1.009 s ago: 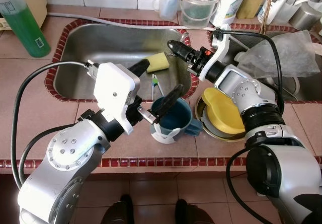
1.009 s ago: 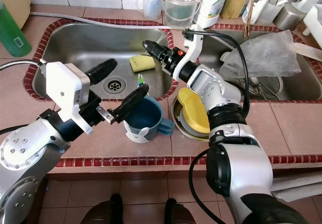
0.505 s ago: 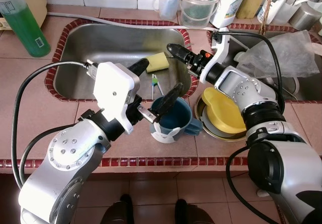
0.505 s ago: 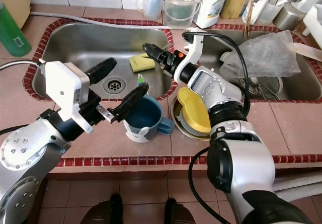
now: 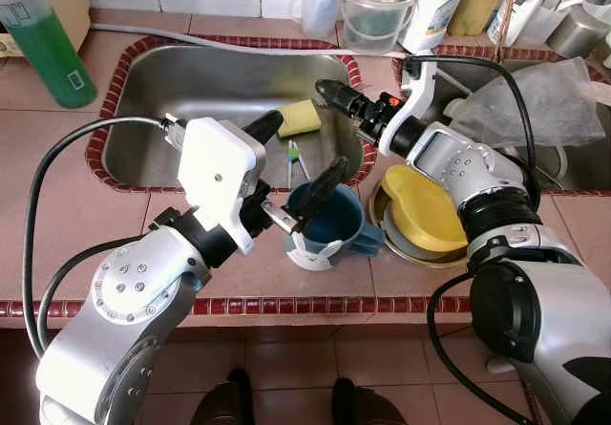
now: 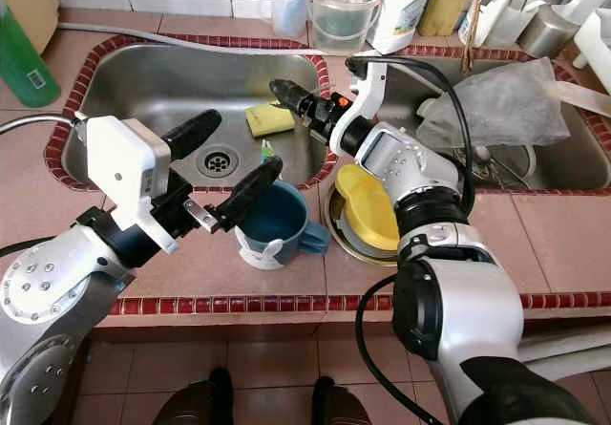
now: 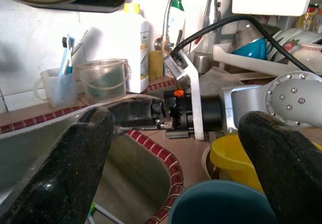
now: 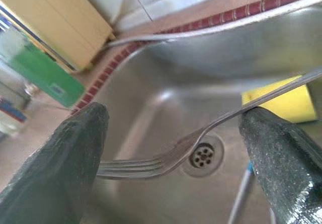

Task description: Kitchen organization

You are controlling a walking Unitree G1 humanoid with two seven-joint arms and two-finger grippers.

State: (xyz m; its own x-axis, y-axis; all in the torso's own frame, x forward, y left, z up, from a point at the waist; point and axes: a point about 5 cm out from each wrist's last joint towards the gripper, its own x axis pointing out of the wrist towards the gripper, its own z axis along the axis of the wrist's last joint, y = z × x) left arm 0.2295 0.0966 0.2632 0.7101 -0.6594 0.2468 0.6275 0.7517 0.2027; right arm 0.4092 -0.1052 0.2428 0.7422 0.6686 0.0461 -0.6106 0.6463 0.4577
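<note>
Presently a fork (image 8: pixel 166 158) is held in the right gripper (image 6: pixel 286 91) over the sink (image 6: pixel 143 81), its long axis pointing across the basin, with the left gripper (image 6: pixel 224 162) spread wide beside the blue mug (image 6: pixel 277 224) at the counter's front edge.

metal fork (image 8: pixel 166 156) held level over sink (image 8: pixel 151 83)
</note>
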